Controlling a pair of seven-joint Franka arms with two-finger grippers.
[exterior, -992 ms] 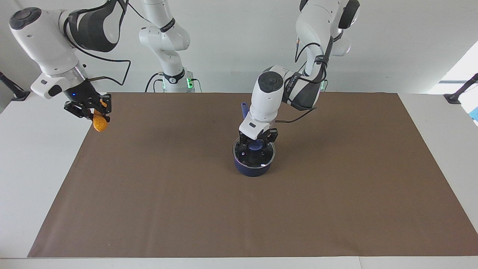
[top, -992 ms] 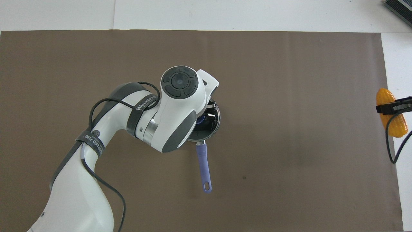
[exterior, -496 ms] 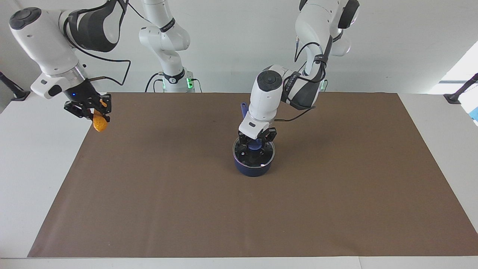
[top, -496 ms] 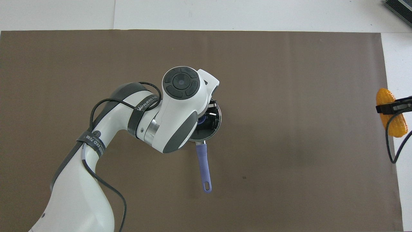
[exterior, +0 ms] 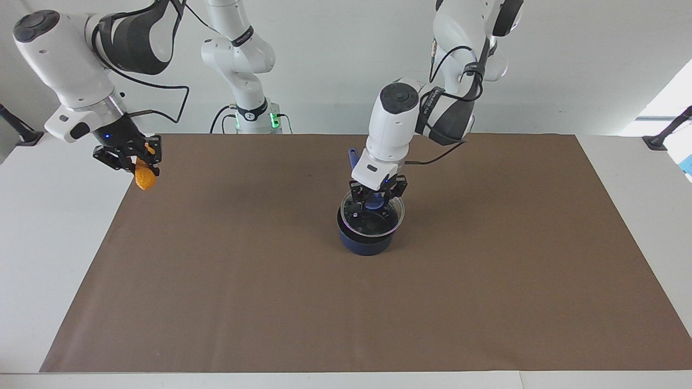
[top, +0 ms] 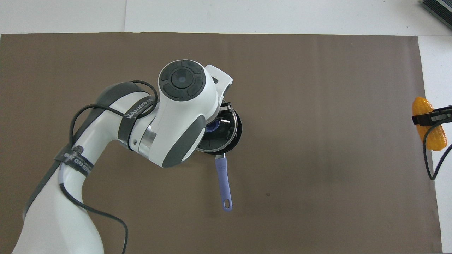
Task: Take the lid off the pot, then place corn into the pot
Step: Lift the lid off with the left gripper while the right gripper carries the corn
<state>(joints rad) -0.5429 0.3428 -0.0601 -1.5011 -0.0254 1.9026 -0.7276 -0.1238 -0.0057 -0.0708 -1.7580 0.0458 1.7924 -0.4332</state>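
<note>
- Your left gripper [exterior: 378, 198] is clenched on the knob of the lid [exterior: 372, 217], which hangs just above the pot [exterior: 366, 241] mid-mat and looks tilted. A narrow pinch on a small knob could let the glass swing or slip.
- Your right gripper [exterior: 131, 157] grasps the corn [exterior: 143, 177] over the mat's edge at the right arm's end, waiting. Bring it in too soon and it could hit the lid.
- If the lid's rim catches the pot, the pot could shift.

Overhead: left arm [top: 176, 116] covers half of lid [top: 227, 128] and pot [top: 237, 135]; right gripper [top: 432, 117] cut off by frame edge, crossing corn [top: 423, 106].
</note>
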